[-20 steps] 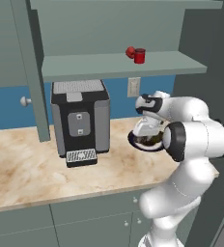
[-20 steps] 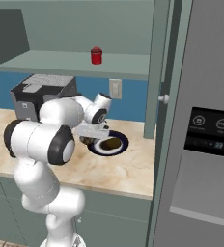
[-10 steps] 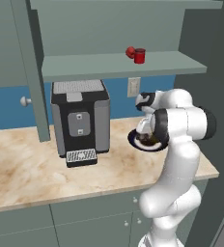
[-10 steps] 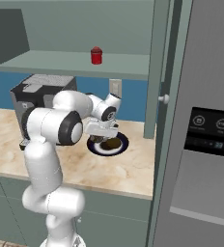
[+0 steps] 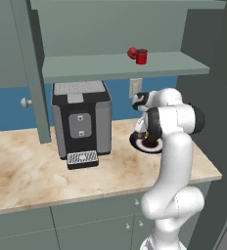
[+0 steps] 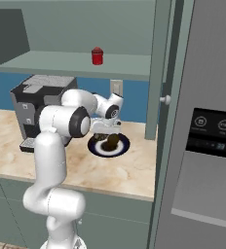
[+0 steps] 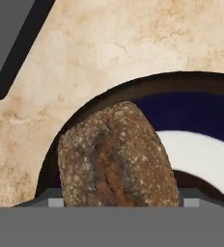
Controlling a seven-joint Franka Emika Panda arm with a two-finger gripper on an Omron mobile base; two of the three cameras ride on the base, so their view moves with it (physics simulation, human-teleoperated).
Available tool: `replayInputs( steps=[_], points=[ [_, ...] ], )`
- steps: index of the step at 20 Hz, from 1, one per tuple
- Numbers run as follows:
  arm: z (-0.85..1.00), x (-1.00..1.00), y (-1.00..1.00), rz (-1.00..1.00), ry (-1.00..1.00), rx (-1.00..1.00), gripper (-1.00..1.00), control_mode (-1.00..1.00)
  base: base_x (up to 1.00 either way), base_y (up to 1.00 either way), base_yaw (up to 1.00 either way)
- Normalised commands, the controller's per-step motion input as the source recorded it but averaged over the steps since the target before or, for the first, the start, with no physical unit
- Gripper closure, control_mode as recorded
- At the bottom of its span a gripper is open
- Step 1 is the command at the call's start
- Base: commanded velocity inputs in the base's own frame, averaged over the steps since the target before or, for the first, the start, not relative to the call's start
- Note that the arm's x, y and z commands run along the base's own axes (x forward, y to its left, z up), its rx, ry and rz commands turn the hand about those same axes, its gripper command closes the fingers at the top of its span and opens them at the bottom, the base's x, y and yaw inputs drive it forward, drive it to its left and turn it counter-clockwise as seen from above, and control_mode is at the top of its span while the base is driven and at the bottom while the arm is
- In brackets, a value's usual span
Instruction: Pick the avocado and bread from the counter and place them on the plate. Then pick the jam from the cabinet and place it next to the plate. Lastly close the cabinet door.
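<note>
In the hand view the bread (image 7: 116, 159), a rough speckled brown lump, sits between my gripper's (image 7: 123, 203) fingertips, right over the far left edge of the plate (image 7: 196, 111). The gripper (image 5: 145, 128) (image 6: 105, 132) hangs low over the navy-rimmed plate (image 5: 135, 142) (image 6: 122, 148), right of the coffee machine. A brown lump (image 6: 113, 141) lies on the plate under the hand; I cannot tell whether it is the avocado. The jam (image 5: 142, 56) (image 6: 97, 56), a red jar, stands on the open cabinet's shelf. The cabinet door (image 5: 34, 73) (image 6: 160, 73) is swung open, edge-on.
A black coffee machine (image 5: 81, 119) (image 6: 34, 104) stands on the marble counter (image 5: 27, 171) left of the plate. A small red ball (image 5: 131, 52) lies beside the jar. A grey fridge (image 6: 207, 121) bounds the counter on the right.
The arm has folded upright, its elbow drawing back towards the base. The hand has stayed low over the plate with the bread between its fingers.
</note>
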Motion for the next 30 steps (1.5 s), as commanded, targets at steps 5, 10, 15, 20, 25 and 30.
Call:
replayInputs(
  steps=[5,10,15,20,25,30],
  points=[
    [-0.45,0.04,-0.03,0.06,-0.05,0.0,-1.0,-1.0,0.0,0.0,0.0],
    [-0.33,-0.23,-0.26,0.05,-0.08,0.0,-1.0,-1.0,0.0,0.0,0.0],
    [0.05,-0.35,-0.18,0.03,-0.07,0.0,-1.0,-1.0,0.0,0.0,0.0],
    [0.63,-0.53,-0.04,0.0,-0.05,0.0,-1.0,-1.0,0.0,0.0,0.0],
    [0.94,-0.29,0.02,0.0,-0.02,-0.03,-1.0,-1.0,0.0,0.0,0.0],
    [0.74,-0.57,0.1,0.0,-0.16,-0.07,-1.0,-1.0,0.0,0.0,0.0]
  ],
)
